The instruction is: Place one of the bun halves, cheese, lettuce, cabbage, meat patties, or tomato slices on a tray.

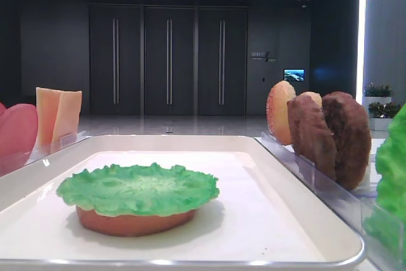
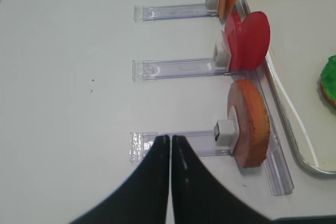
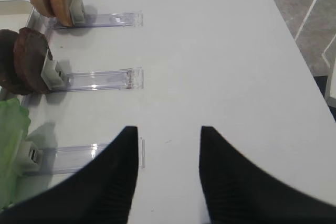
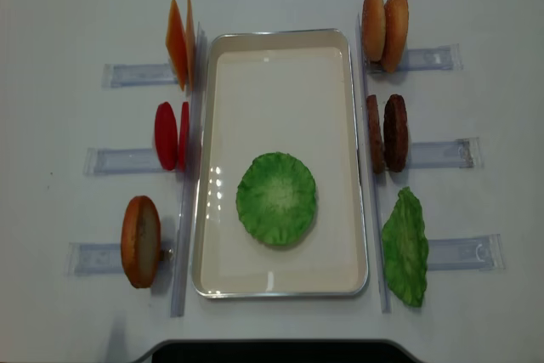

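On the cream tray point(image 4: 280, 99) a green lettuce disc point(image 4: 276, 198) lies over a bun half point(image 1: 133, 221). To the tray's left, clear holders carry cheese point(image 4: 178, 42), tomato slices point(image 4: 170, 135) and one bun half point(image 4: 140, 241). To its right stand two bun halves point(image 4: 384, 26), two meat patties point(image 4: 387, 133) and a floppy green leaf point(image 4: 405, 246), lettuce or cabbage, I cannot tell which. My left gripper point(image 2: 170, 138) is shut and empty over the outer end of the bun's holder. My right gripper point(image 3: 169, 129) is open and empty over bare table beside the leaf's holder.
Clear plastic holder rails point(image 4: 438, 59) stick out sideways from both long sides of the tray. The table edge point(image 3: 302, 51) runs close on the right in the right wrist view, with floor beyond it. A dark bar point(image 4: 272, 351) lies at the table's near edge.
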You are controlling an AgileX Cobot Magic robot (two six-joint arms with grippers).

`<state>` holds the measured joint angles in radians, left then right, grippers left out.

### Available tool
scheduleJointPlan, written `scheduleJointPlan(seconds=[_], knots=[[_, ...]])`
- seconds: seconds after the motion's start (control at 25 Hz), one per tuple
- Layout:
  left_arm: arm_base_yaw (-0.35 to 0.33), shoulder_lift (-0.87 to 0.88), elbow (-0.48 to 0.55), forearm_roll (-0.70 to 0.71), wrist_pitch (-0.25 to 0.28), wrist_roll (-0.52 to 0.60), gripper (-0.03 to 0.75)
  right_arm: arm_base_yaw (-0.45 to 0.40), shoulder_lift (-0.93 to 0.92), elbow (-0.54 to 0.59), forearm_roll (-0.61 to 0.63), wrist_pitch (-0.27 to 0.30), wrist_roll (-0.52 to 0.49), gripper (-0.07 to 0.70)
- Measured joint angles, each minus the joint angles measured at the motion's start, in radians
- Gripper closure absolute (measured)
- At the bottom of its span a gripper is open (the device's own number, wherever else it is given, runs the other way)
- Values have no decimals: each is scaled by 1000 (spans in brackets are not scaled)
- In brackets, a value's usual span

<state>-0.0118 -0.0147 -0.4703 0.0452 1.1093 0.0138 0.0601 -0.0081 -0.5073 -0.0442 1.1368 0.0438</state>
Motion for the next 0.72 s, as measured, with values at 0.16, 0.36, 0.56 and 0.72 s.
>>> scheduleJointPlan(seconds=[0.16, 0.36, 0.56, 0.72], knots=[[0, 0, 0, 0, 0, 0, 722, 0, 0, 0, 1, -1, -1, 358], [0, 0, 0, 0, 0, 0, 722, 0, 0, 0, 1, -1, 0, 358], [0, 0, 0, 0, 0, 0, 722, 0, 0, 0, 1, -1, 0, 358], [0, 0, 0, 0, 0, 0, 722, 0, 0, 0, 1, -1, 0, 358]])
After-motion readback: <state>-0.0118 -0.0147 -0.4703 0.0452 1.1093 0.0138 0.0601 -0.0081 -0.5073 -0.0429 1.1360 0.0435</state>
